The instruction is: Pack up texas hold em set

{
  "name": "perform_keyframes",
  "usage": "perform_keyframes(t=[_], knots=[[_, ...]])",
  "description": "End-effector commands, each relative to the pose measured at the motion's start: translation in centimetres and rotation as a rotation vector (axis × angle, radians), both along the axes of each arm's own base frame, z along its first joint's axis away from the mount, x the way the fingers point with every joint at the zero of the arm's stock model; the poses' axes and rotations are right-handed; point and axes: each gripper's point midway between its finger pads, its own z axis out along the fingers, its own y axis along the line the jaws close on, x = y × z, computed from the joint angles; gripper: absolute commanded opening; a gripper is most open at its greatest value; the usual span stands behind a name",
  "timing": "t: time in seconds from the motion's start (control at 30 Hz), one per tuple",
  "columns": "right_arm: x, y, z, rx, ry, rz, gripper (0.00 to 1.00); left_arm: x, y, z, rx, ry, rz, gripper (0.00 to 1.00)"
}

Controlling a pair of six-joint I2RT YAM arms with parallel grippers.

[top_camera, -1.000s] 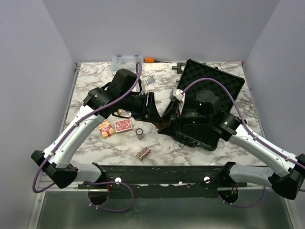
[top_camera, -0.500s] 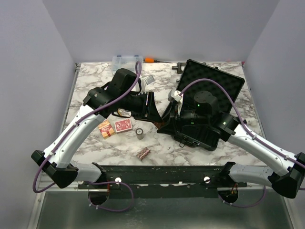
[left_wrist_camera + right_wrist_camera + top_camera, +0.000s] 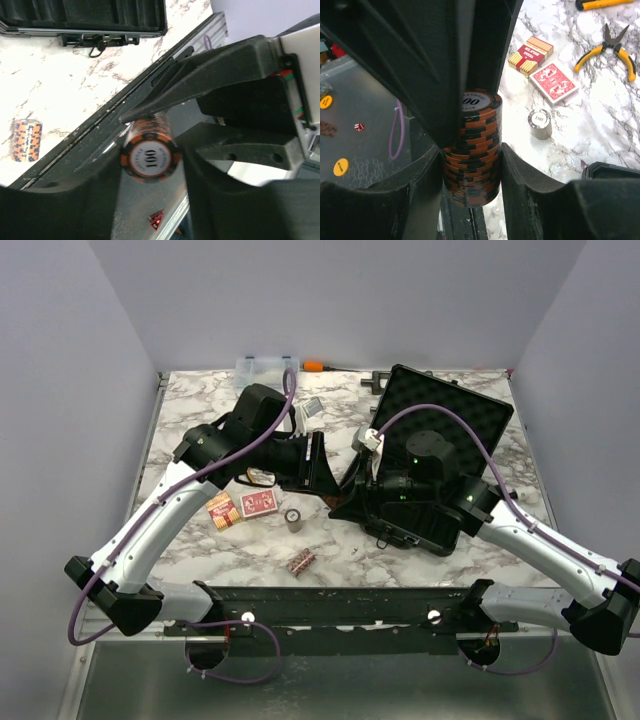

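Observation:
A brown-red poker chip roll (image 3: 476,131) hangs above the table between both arms. My left gripper (image 3: 150,167) is opening to let go of it, its "100" face (image 3: 150,156) towards that camera. My right gripper (image 3: 472,172) is shut on the same roll, one finger on each side. In the top view the two grippers meet at the black case's left edge (image 3: 338,492). The case (image 3: 440,415) lies open, its foam lid tilted back. On the table lie another chip roll (image 3: 301,561), a grey roll (image 3: 294,518), a red-backed deck (image 3: 259,503) and a red-and-yellow card box (image 3: 222,510).
Yellow-handled pliers (image 3: 612,47) lie behind the decks, under the left arm. A clear organizer box (image 3: 262,368) and an orange-handled tool (image 3: 315,366) sit at the back edge. The case's lower half (image 3: 415,525) lies under the right arm.
The right gripper has closed onto the chip roll that the left gripper is letting go of. Both arms have stayed almost where they were.

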Motion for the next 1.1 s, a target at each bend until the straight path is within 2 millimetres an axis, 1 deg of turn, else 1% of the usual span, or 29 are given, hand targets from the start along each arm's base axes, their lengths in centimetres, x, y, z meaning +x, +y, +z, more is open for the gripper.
perform_keyframes(t=[0.0,0.13,0.23,0.3,0.4,0.5,0.57,0.67,0.8,0.9,1.07], knots=[[0.5,0.3,0.4,0.013,0.017,-0.042,0.01,0.4,0.6,1.9,-0.053,-0.092,0.039,0.58],[0.4,0.2,0.3,0.021,0.029,-0.06,0.0,1.0,1.7,2.4,-0.067,-0.149,0.086,0.7],[0.5,0.1,0.1,0.022,0.046,-0.078,0.01,1.8,2.7,2.7,-0.07,-0.18,0.144,0.76],[0.6,0.1,-0.2,0.018,0.063,-0.096,0.01,2.5,3.7,2.3,-0.053,-0.192,0.195,0.81],[1.7,-0.2,-0.6,0.005,0.089,-0.173,0.01,3.1,5.5,1.7,-0.034,-0.218,0.264,0.91],[3.5,-0.7,-1.4,-0.009,0.147,-0.318,0.01,3.2,7.5,0.6,-0.01,-0.271,0.318,0.92],[4.7,-1.0,-2.0,-0.019,0.208,-0.42,0.01,3.3,9.1,-0.7,0.035,-0.304,0.365,0.92],[6.3,-1.4,-3.6,-0.051,0.319,-0.572,0.01,3.1,11.3,-3.1,0.111,-0.358,0.42,0.92],[7.9,-2.4,-6.2,-0.107,0.44,-0.77,0.01,2.3,13.4,-5.3,0.173,-0.409,0.453,0.91],[8.5,-3.0,-7.5,-0.098,0.52,-0.88,0.01,1.6,14.4,-6.5,0.187,-0.43,0.487,0.91],[8.4,-3.4,-9.3,-0.077,0.639,-0.973,0.0,1.0,16.1,-8.3,0.188,-0.453,0.58,0.91]])
